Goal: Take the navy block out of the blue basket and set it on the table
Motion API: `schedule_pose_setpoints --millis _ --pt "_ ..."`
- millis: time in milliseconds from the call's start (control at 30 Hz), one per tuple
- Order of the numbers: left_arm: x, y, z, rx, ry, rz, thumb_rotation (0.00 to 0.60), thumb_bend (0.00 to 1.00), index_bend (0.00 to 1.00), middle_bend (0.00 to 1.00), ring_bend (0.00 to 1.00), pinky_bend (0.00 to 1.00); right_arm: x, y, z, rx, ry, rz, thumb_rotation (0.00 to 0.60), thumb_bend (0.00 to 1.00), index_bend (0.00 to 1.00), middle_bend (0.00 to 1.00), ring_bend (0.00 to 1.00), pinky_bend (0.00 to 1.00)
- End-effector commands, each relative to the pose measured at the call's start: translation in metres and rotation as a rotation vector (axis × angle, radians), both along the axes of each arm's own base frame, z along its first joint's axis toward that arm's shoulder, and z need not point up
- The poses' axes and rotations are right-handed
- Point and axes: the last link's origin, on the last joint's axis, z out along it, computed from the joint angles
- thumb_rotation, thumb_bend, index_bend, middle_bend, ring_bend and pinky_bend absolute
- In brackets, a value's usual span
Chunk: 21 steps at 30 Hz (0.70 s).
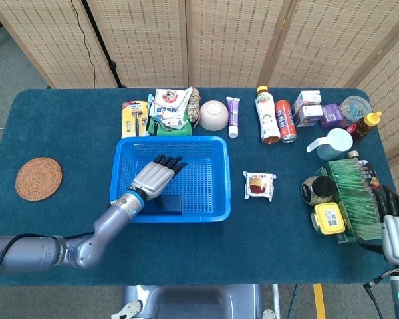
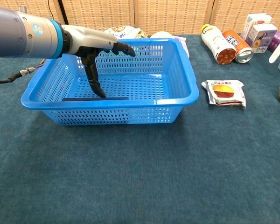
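Surface [image 1: 66,126] dark teal, wide, crowded along far edge and right side

Blue basket [image 1: 213,149] [image 2: 186,79] near middle of surface, upright

Left hand [image 1: 153,178] [image 2: 91,44] reaches into basket over its left half; fingers [image 2: 123,48] spread, released, grasping nothing; thumb points down, tip just above or touching block, cannot tell which

Right hand [image 1: 398,229] at lower right edge of head view, beside green box [image 1: 352,199]; fingers pointing forward, apart, grasping nothing

Navy block [image 1: 169,204] [image 2: 95,98] lies flat on basket floor against near wall, left of centre

Snack packet [image 1: 259,185] [image 2: 224,92] on surface, right of basket, apart from it
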Motion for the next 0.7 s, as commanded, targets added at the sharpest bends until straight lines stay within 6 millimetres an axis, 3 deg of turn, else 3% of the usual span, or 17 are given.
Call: schedule_pose_setpoints --millis 33,700 --pt "0.002 -0.001 -0.008 -0.005 0.014 -0.002 0.6 0.0 0.0 0.0 0.0 0.0 0.0 0.0 0.0 0.002 -0.001 0.0 0.6 0.0 0.0 0.0 0.0 0.0" --pt "0.001 0.005 -0.03 0.051 0.063 0.002 0.6 0.0 0.0 0.0 0.0 0.0 -0.001 0.0 0.002 0.01 -0.02 0.003 0.6 0.0 0.0 0.0 0.0 0.0"
